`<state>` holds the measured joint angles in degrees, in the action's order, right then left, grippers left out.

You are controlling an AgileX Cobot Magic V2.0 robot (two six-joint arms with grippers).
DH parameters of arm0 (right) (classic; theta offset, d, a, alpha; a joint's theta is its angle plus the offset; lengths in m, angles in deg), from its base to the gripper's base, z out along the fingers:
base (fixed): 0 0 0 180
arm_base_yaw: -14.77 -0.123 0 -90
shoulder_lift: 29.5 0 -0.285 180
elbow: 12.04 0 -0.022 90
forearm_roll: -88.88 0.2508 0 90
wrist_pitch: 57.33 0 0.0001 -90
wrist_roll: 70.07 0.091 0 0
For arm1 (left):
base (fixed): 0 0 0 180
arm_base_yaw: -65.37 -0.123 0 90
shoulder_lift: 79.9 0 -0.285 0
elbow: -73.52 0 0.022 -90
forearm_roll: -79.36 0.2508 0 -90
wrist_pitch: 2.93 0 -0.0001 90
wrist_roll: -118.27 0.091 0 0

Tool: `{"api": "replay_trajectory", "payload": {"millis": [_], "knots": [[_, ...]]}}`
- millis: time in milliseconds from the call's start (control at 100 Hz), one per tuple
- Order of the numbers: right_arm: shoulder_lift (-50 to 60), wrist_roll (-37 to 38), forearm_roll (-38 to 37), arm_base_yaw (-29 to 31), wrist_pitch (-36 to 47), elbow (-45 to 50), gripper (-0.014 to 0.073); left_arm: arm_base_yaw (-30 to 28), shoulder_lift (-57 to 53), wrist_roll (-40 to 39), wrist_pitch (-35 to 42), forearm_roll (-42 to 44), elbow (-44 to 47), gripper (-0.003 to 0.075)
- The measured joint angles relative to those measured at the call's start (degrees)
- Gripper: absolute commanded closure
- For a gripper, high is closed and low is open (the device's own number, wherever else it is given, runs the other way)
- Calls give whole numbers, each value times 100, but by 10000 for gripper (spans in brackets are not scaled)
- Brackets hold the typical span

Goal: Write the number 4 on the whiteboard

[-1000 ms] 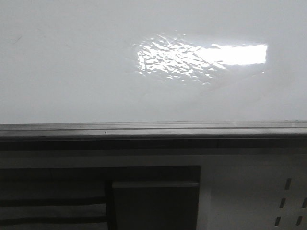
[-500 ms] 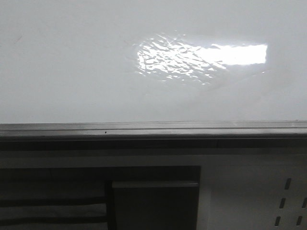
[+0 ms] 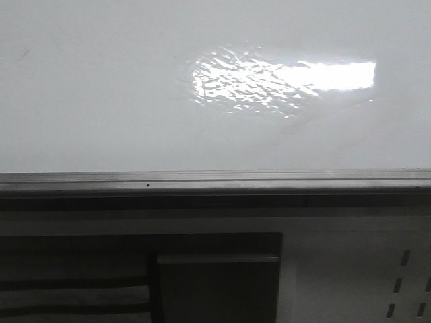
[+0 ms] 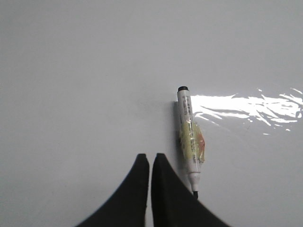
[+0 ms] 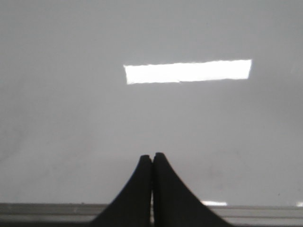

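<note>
Nothing has moved since the earlier front frames: same board, same glare, no arm in sight.

Front view: whiteboard (image 3: pixel 101 87) fills the upper half, glossy, rippled light reflection right of centre, grey metal rail (image 3: pixel 202 178) along its lower edge, pale slotted panel (image 3: pixel 377 269) below at right. No number 4 visible anywhere, and no gripper in this view.

Left wrist view: left gripper (image 4: pixel 150 163) hovers over the white surface, fingers pressed nearly together, holding nothing. Marker (image 4: pixel 190 142) lies flat on the board just beside the fingers, apart from them, uncapped nib end toward the gripper, a yellowish label wrapped round the barrel. Bright reflection streak runs off past the marker's far end.

Right wrist view: right gripper (image 5: pixel 152 163) also has its fingers together, empty, above the board with the rail showing behind the finger bases. Rectangular light patch ahead. No writing here either.

Step judged: start of the task, pickup not yet done, nothing written. Next move calls for the left fingers to spread, shift sideways over the barrel, come down and clamp it mid-body so the nib can point at the board. Marker lies flat on a slick surface, so it may roll or skid if nudged by one finger first.
</note>
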<state>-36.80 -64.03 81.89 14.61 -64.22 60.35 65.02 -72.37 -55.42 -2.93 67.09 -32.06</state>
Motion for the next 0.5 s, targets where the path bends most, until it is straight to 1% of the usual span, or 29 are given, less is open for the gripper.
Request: {"api": "replay_trajectory", "payload": {"millis": [90, 180, 300, 400, 500], "knots": [[0, 0, 48, 0, -625, -629, 666, 0, 0, 0, -488, -14, -534, 741], [-171, 0, 82, 0, -1337, -1313, 666, 0, 63, 0, -1157, -14, -1299, 741], [-701, 0, 103, 0, -2086, -2108, 666, 0, 586, 0, -2051, -14, -2327, 741], [-1195, 0, 115, 0, -2495, -2615, 666, 0, 1141, 0, -2722, -14, -3012, 741], [-1590, 0, 115, 0, -2693, -2950, 666, 0, 1588, 0, -2997, -14, -3359, 741]]}}
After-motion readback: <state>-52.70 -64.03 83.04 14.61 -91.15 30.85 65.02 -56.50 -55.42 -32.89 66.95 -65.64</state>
